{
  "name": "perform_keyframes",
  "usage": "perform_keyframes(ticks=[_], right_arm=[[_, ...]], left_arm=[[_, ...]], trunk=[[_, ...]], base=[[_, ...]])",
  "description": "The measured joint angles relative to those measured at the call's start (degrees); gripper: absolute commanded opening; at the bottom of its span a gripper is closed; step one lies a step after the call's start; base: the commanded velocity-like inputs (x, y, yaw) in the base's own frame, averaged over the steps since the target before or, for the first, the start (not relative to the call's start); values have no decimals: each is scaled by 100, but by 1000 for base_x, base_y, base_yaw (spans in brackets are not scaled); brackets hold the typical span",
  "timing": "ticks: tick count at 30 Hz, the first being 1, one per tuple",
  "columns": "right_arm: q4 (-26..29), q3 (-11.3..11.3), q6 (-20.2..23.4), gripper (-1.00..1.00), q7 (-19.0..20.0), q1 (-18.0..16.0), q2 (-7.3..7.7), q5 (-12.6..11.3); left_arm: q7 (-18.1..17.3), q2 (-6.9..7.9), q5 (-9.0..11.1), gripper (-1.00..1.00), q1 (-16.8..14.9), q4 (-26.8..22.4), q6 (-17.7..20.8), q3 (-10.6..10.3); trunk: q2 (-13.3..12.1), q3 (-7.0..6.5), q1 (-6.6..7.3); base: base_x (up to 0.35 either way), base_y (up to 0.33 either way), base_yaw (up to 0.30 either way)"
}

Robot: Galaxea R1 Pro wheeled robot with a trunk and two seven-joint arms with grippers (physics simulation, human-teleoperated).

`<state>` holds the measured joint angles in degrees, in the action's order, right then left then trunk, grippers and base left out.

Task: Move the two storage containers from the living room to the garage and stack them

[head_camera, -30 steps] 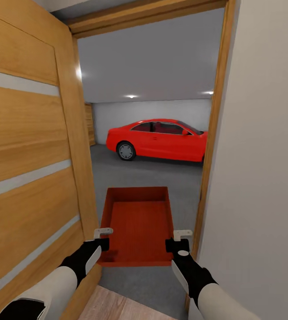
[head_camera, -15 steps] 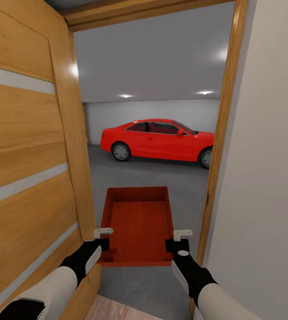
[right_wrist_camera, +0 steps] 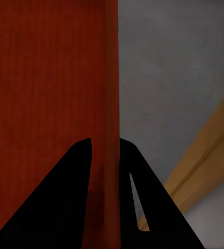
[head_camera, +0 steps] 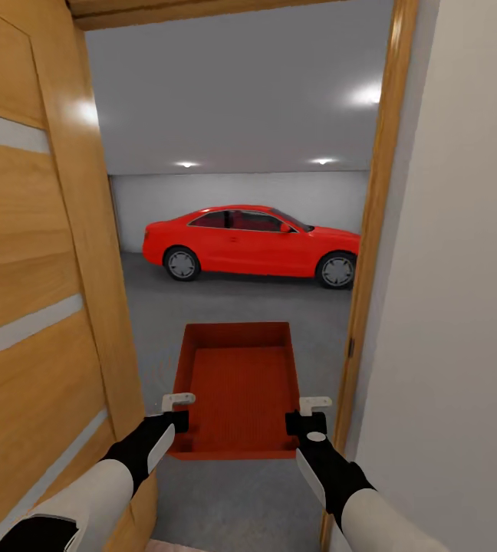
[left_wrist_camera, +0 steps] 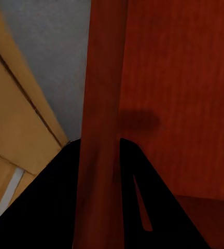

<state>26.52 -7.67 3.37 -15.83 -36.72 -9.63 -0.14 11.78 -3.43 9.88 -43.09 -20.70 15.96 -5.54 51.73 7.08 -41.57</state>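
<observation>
Red-orange bin (head_camera: 237, 387), level, empty, at doorway

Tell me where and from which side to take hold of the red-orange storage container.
Grip the storage container by its thin upright side walls near the near corners, coming from the robot's side: the left end effector and right end effector each straddle a wall there.

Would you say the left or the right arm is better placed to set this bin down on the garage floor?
Neither alone: the left gripper and right gripper each clamp a side wall of the storage container, so both should lower it together.
</observation>
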Motion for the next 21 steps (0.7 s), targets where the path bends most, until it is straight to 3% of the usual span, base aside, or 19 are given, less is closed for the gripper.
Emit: perform_keyframes(ticks=[15, 21], right_arm=[[0, -1, 0, -100, 0, 0, 0, -2], [-2, -2, 0, -100, 0, -1, -1, -2]], left_arm=[[-1, 1, 0, -100, 0, 0, 1, -1], [1, 1, 0, -100, 1, -2, 3, -1]], trunk=[[0, 0, 0], [0, 0, 0]], base=[[181, 184, -237], [181, 184, -47]])
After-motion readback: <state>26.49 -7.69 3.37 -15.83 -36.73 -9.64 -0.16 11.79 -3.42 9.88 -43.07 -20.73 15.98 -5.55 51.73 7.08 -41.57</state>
